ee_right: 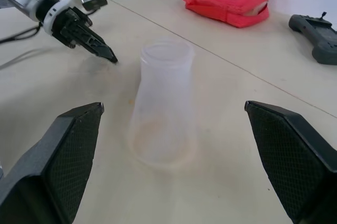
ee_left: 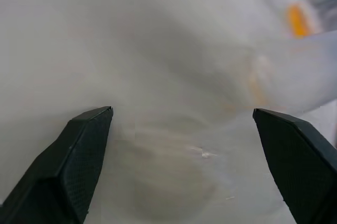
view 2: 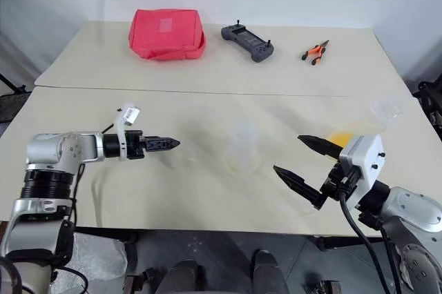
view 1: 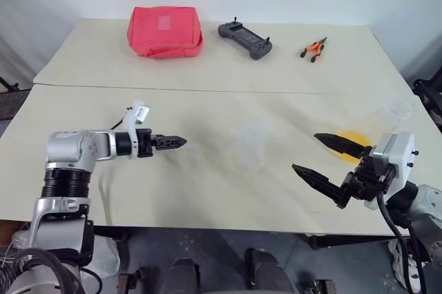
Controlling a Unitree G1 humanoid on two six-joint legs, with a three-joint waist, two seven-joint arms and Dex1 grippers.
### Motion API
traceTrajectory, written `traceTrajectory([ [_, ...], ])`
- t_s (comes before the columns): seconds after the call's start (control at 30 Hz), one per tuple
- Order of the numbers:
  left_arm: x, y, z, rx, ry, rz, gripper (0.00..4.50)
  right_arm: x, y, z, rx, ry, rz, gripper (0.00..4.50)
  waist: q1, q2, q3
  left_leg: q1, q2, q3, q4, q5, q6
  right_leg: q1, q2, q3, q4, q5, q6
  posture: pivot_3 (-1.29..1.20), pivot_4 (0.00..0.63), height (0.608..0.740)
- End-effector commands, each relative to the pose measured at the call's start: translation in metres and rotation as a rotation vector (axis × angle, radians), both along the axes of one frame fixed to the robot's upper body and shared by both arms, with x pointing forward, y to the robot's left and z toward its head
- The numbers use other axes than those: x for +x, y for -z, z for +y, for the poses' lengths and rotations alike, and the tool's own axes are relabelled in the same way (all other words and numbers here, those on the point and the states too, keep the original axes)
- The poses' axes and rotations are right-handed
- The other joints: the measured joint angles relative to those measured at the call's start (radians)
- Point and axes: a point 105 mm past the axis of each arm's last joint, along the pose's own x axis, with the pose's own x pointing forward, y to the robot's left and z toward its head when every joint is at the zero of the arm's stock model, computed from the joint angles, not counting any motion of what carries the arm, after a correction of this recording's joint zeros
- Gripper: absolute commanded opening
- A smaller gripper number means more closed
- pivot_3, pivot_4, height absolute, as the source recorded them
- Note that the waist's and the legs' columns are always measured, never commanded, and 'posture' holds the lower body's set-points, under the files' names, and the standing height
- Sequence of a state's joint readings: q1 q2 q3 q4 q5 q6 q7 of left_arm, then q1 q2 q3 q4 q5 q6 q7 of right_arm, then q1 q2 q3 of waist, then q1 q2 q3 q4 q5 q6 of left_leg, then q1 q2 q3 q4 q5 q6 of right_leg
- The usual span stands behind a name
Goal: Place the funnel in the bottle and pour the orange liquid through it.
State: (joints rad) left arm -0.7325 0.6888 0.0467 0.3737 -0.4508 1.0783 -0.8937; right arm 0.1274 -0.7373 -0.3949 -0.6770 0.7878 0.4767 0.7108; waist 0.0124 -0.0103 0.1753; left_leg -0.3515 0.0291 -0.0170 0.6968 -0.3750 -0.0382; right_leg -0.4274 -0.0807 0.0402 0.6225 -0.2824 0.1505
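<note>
The bottle (ee_right: pixel 162 105), translucent and colourless with a broad base, stands upright, mouth up, mid-table between the wide-open left gripper (view 2: pixel 169 144) and the wide-open, empty right gripper (view 2: pixel 298 159).

Bright, even light, soft shadows; the left wrist view is heavily blurred.

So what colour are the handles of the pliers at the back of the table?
Orange, on the pliers; the left eye view shows them best.
</note>
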Motion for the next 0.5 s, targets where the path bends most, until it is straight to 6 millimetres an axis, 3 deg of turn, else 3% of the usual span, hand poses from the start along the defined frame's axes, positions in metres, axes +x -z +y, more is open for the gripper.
traceTrajectory([
  [0.03,0.003,-0.01,0.012,0.077,0.016,-0.069,4.48,-0.001,-0.006,0.003,-0.01,-0.027,-0.029,4.5,0.0,0.0,0.0,0.0,0.0,0.0,0.0,0.0,0.0,0.0,0.0,0.0,0.0,0.0,0.0,0.0,0.15,0.74],
  [0.23,-0.001,-0.024,0.031,0.251,0.077,-0.261,4.48,0.0,-0.006,0.003,-0.012,-0.036,-0.03,4.5,0.0,0.0,0.0,0.0,0.0,0.0,0.0,0.0,0.0,0.0,0.0,0.0,-0.001,0.0,0.0,0.0,0.15,0.74],
  [0.33,-0.006,-0.048,0.029,0.254,0.084,-0.496,4.48,0.0,-0.006,0.002,-0.016,-0.038,-0.027,4.5,0.0,0.0,0.0,-0.001,0.0,0.0,-0.001,0.0,0.0,0.0,0.0,0.0,-0.001,0.0,0.0,0.0,0.15,0.74],
  [0.5,-0.047,-0.047,0.027,0.218,0.174,-0.621,4.48,-0.002,-0.004,0.001,-0.021,-0.045,-0.014,4.5,-0.006,0.0,0.0,-0.001,0.001,0.001,-0.002,0.0,0.0,-0.001,-0.001,0.001,-0.001,0.0,0.0,0.0,0.15,0.74],
])
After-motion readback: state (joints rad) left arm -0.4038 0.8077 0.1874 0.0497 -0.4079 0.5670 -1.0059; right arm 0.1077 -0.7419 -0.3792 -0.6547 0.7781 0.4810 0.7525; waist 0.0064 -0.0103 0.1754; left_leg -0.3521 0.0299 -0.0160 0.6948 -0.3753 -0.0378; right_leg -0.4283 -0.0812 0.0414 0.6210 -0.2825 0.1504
